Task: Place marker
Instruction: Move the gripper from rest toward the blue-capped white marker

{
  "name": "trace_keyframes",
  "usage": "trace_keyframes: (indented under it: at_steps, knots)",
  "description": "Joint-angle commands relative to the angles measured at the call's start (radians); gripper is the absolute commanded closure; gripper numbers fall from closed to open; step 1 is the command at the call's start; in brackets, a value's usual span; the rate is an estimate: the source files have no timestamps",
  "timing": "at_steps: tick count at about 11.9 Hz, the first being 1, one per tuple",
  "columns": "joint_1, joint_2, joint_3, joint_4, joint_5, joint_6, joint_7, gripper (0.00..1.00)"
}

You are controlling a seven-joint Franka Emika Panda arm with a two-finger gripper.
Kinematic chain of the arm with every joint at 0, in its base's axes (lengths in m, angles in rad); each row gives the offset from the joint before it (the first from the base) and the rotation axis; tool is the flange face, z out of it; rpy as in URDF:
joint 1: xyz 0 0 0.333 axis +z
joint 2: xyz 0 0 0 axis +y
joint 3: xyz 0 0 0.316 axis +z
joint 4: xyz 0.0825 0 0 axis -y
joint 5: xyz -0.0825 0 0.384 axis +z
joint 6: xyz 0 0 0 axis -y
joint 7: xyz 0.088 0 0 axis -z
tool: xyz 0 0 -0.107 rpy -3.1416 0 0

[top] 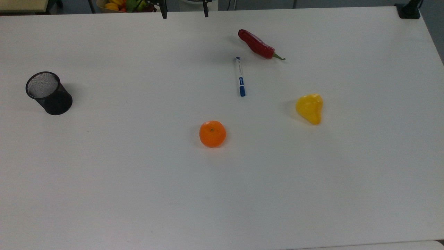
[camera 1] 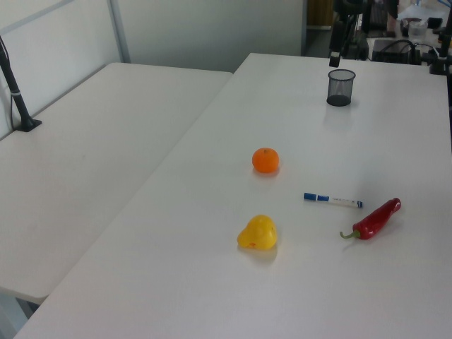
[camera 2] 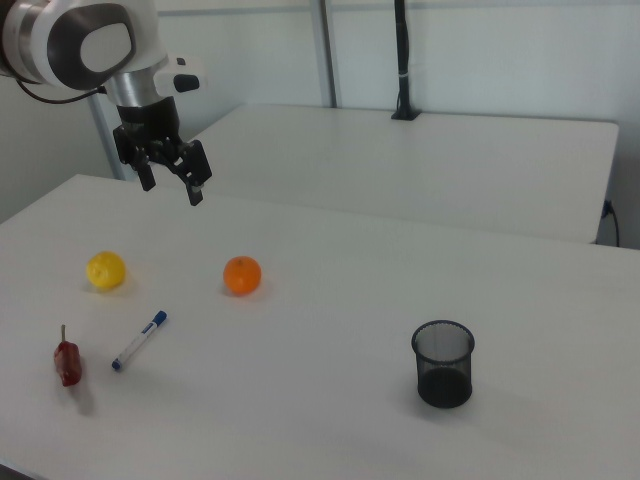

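The marker (top: pixel 239 76) is a slim white pen with a blue cap, lying flat on the white table (top: pixel 138 194) in the upper middle of the top view. In the left view the marker (camera 1: pixel 333 200) lies just left of the red chili. In the right view the marker (camera 2: pixel 139 340) is at the lower left. My gripper (camera 2: pixel 171 185) hangs well above the table, high over the marker, open and holding nothing. Its two fingertips (top: pixel 163 14) poke in at the top view's upper edge.
A red chili pepper (top: pixel 258 45) lies just beyond the marker. An orange (top: pixel 212 133) and a yellow pear-shaped fruit (top: pixel 309 108) sit nearby. A black mesh cup (top: pixel 49 93) stands upright at the top view's far left. A second table (camera 2: pixel 420 170) adjoins.
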Motion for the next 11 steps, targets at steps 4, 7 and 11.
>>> trace_keyframes:
  at_steps: [4, 7, 11]
  knots:
    - [0.008, -0.024, -0.007, -0.027, -0.009, -0.002, -0.017, 0.00]
    - [0.013, -0.022, -0.001, -0.030, -0.008, -0.004, -0.011, 0.00]
    - [0.095, -0.013, 0.010, -0.110, -0.006, -0.001, 0.068, 0.00]
